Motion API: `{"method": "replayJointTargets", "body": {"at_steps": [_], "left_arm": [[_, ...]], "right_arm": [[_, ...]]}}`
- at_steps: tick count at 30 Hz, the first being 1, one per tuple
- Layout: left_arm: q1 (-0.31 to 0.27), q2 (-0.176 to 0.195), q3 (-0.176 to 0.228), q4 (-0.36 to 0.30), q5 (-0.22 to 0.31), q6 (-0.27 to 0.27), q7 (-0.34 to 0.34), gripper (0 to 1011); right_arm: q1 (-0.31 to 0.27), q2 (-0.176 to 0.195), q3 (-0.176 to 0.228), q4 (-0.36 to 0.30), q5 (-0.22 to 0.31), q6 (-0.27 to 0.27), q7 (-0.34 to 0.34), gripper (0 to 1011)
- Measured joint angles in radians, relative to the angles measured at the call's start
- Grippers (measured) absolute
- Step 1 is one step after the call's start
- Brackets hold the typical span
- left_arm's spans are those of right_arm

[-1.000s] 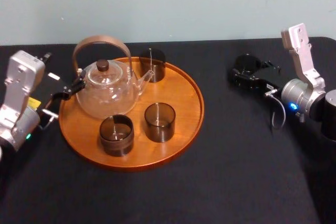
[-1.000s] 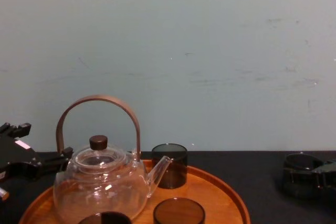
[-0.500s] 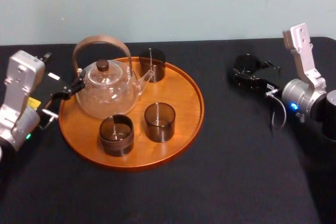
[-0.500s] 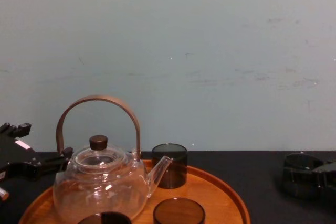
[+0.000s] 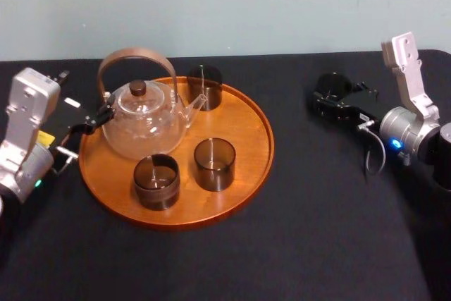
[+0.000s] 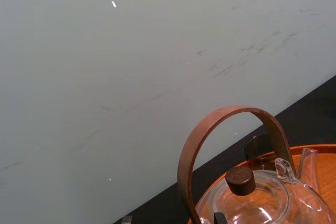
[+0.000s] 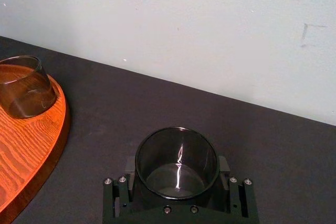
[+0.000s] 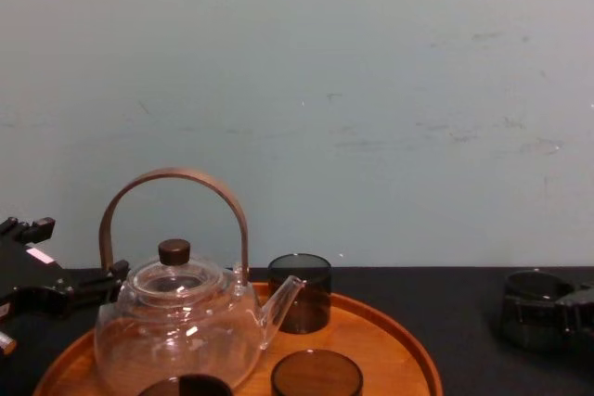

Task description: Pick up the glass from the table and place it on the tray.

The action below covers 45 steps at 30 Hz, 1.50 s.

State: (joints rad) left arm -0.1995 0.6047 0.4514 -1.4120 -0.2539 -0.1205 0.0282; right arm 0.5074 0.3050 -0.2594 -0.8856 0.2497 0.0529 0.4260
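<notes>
A dark smoked glass stands far right of the tray, low over the black table. My right gripper is shut on the glass, one finger on each side. The right wrist view looks down into the glass held in the gripper, with the tray's rim off to one side. In the chest view the glass is at the far right. The round orange-brown tray lies left of centre. My left gripper rests at the tray's left edge beside the teapot.
On the tray stand a clear glass teapot with a brown hoop handle and three dark glasses: one at the back, two at the front. Bare tray surface lies on its right side. A pale wall runs behind the table.
My right gripper, with the glass in it, has hardly moved. The left arm and the things on the tray have not moved.
</notes>
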Motion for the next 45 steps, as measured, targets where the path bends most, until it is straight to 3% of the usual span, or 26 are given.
{"method": "replayJointTargets", "body": {"at_steps": [11,30,45], "left_arm": [[0.0,0.0,0.0,0.0,0.0,0.0,0.0,1009],[0.0,0.0,0.0,0.0,0.0,0.0,0.0,1010],[0.0,0.0,0.0,0.0,0.0,0.0,0.0,1009]], "right_arm": [[-0.027,0.014,0.006,-0.064,0.011,0.032,-0.001,903],[-0.117,0.057,-0.003,-0.283,0.033,0.089,-0.015,903],[-0.145,0.075,-0.025,-0.365,0.056,0.101,-0.007,903]]}}
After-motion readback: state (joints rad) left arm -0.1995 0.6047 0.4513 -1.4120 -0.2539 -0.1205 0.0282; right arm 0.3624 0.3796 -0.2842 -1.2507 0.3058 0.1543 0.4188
